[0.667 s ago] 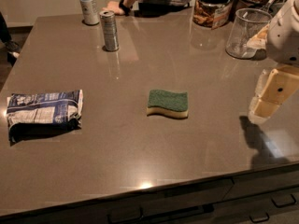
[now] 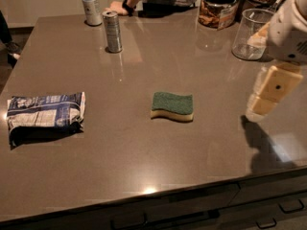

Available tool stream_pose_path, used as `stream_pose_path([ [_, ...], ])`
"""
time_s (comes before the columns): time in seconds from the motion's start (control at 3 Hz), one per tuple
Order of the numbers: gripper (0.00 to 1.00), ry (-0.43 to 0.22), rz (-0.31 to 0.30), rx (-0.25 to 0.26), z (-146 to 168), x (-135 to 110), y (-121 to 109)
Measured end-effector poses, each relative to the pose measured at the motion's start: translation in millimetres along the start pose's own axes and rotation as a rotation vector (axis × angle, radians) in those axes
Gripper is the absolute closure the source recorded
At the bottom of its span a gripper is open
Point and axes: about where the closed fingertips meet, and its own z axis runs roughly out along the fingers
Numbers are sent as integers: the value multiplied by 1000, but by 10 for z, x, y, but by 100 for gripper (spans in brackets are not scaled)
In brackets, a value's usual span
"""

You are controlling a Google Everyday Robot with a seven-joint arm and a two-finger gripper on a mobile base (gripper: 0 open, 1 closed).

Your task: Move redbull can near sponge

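I have the gripper (image 2: 263, 102) hovering at the right side of the table (image 2: 144, 152), holding nothing. It is fully open. The redbull can (image 2: 112, 31) stands upright at the far left, well apart from the sponge (image 2: 172, 106) lying mid-table.

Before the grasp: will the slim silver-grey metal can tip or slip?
The slim silver-grey metal can stands upright, tall on a narrow base: probably tips if pushed high. Smooth wall on the glossy brown tabletop: likely slides easily. The gripper hangs over the right side, far from the can.
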Motion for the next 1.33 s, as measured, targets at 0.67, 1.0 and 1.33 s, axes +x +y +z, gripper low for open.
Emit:
stream_pose_path([
  [0.67, 0, -187, 97, -27, 326, -563, -359],
  [1.0, 0, -285, 150, -18, 438, -793, -553],
  [1.33, 0, -425, 175, 24, 577, -1087, -777],
])
